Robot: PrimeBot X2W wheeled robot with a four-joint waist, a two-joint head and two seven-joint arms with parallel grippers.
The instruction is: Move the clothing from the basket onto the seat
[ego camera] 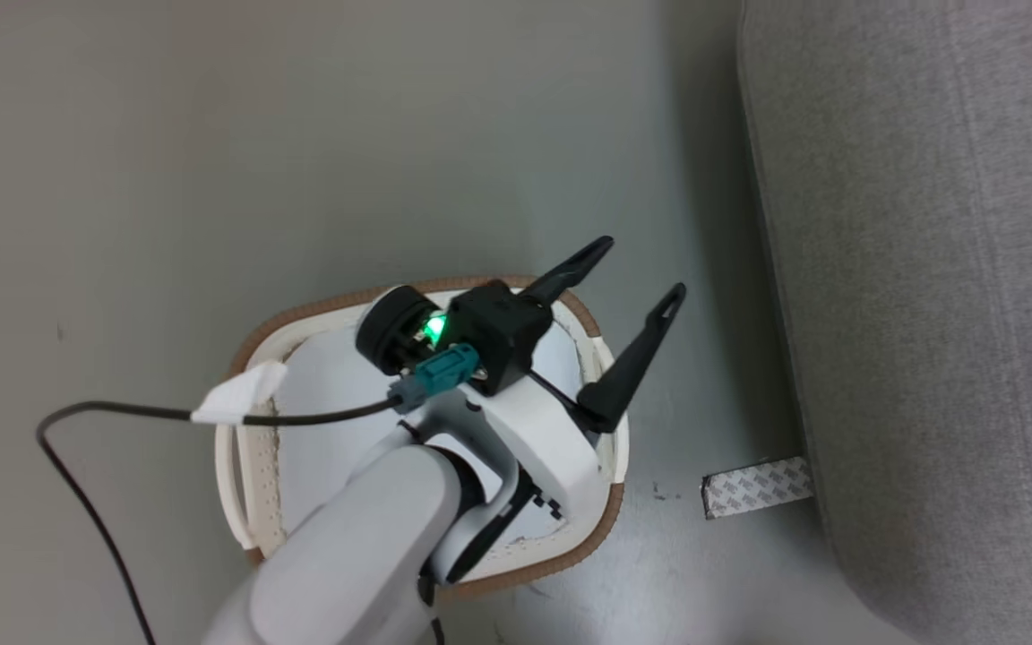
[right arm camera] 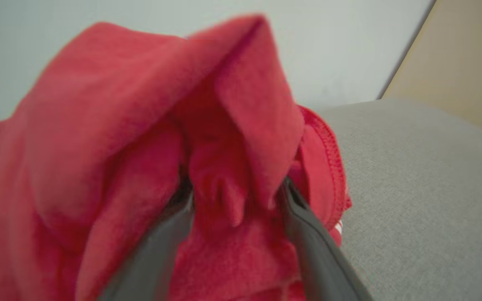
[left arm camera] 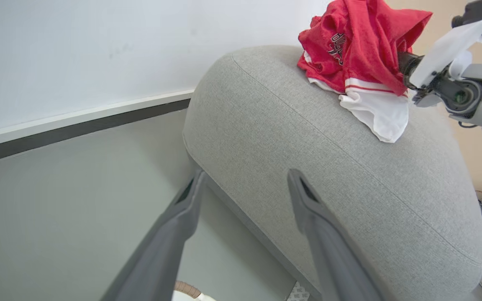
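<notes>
**Load on the seat, right gripper yet to withdraw**

The step in hand looks like the set-down. The right gripper (right arm camera: 236, 186) is pushed into the clothing (left arm camera: 349, 42). Its two fingers are spread wide, with red cloth bunched between them and draped over their buried tips. Spread that far, it reads as released rather than pinching. Under and beyond those fingers lies the seat (ego camera: 928, 313). The left gripper (ego camera: 642, 265) hangs empty, fingers wide apart, directly above the basket (ego camera: 588, 542) and pointing toward the seat.

By judgement, the next move calls for the right gripper to draw straight back out of the folds. It should not drag the heap toward the seat's rounded edge, and loose fabric could snag on a finger.

The right wrist view is too close to show the whole heap, but the left wrist view does. Red jerseys and a white piece rest on top of the seat, far ahead of the left fingers, with the right arm entering from the side. The head view adds the basket's pale interior beneath the left gripper. No garment is visible around the arm, though the arm hides part of that interior. So the task seems nearly done.
</notes>
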